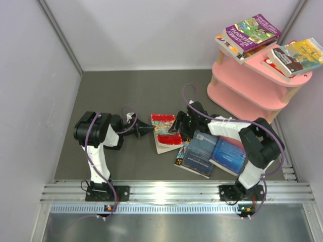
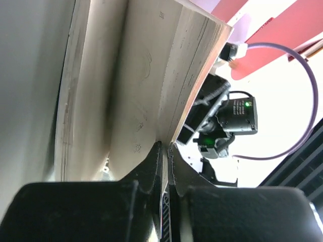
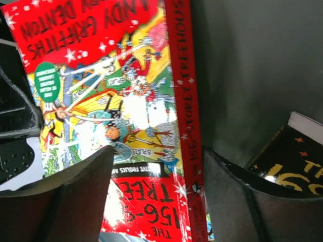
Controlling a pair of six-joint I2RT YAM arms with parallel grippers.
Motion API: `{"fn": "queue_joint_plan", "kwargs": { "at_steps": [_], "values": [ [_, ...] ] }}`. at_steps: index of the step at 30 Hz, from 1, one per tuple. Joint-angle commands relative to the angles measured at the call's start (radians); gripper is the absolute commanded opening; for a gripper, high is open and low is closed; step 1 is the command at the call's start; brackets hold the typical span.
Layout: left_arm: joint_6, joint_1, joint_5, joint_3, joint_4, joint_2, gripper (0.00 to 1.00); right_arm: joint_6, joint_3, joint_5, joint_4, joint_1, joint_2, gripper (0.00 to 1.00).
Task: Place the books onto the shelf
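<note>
Left gripper point(image 2: 165, 150) pressed together, pinching the edge of the red book point(image 3: 121, 80). Right gripper point(image 3: 157, 156) spread, 2 fingers point(image 3: 75, 191) straddling the same book's spine.

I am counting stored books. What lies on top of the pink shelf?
On top of the shelf: a pile topped by a purple book, then a pile topped by a yellow book with a dark spine. What lies beneath them is partly covered.
</note>
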Motion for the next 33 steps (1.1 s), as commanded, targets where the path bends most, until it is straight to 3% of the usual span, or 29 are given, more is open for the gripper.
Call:
{"fn": "queue_joint_plan", "kwargs": {
  "at_steps": [1,2,3,4,8,10,11,12,13,14,15,17,19,20,23,29,33],
  "values": [
    [-0.081,0.002,0.061,-0.009,0.362,-0.009,0.0,0.027,-0.019,-0.02,0.116,0.003,-0.002,0.62],
    [-0.059,-0.001,0.066,-0.011,0.339,-0.012,0.0,0.033,-0.021,-0.046,0.138,0.002,0.0,0.56],
    [-0.043,-0.005,0.07,-0.011,0.317,-0.016,0.0,0.041,-0.026,-0.059,0.168,0.003,0.002,0.36],
    [-0.026,-0.009,0.073,-0.008,0.294,-0.026,0.0,0.055,-0.029,-0.076,0.196,0.005,0.005,0.29],
    [0.162,-0.041,0.089,0.015,0.074,-0.057,0.0,0.104,-0.039,-0.219,0.419,0.017,0.028,0.16],
    [0.258,-0.056,0.089,0.038,-0.133,-0.083,0.0,0.122,-0.026,-0.28,0.475,0.037,0.04,0.1],
    [0.383,-0.059,0.086,0.05,-0.217,-0.095,0.0,0.122,-0.016,-0.291,0.487,0.043,0.041,0.06],
    [0.466,-0.062,0.07,0.088,-0.464,-0.11,0.0,0.115,0.003,-0.303,0.492,0.052,0.041,0.0],
    [0.564,-0.073,0.052,0.119,-0.62,-0.144,0.0,0.11,0.014,-0.323,0.494,0.066,0.044,0.0],
    [0.791,-0.079,0.029,0.159,-0.779,-0.158,0.0,0.107,0.03,-0.333,0.492,0.071,0.044,0.0],
    [0.9,-0.087,0.003,0.247,-1.092,-0.167,0.0,0.101,0.036,-0.339,0.489,0.076,0.044,0.0],
    [1.075,-0.105,-0.068,0.316,-1.254,-0.166,0.0,0.085,0.054,-0.334,0.442,0.082,0.034,0.0],
    [1.074,-0.101,-0.075,0.34,-1.284,-0.17,0.08,0.033,0.095,-0.313,0.316,0.076,0.003,0.0],
    [1.055,-0.101,-0.083,0.34,-1.278,-0.186,0.22,0.007,0.117,-0.285,0.264,0.073,-0.011,0.0],
    [1.077,-0.101,-0.173,0.371,-1.359,-0.285,0.48,-0.126,0.285,-0.235,0.046,0.073,-0.069,0.0],
    [1.151,-0.101,-0.282,0.498,-1.575,-0.374,0.59,-0.269,0.468,-0.121,-0.21,0.068,-0.159,0.0],
    [1.185,-0.088,-0.464,0.52,-1.638,-0.486,0.64,-0.341,0.611,-0.034,-0.353,0.068,-0.204,0.0]
  ]
}}
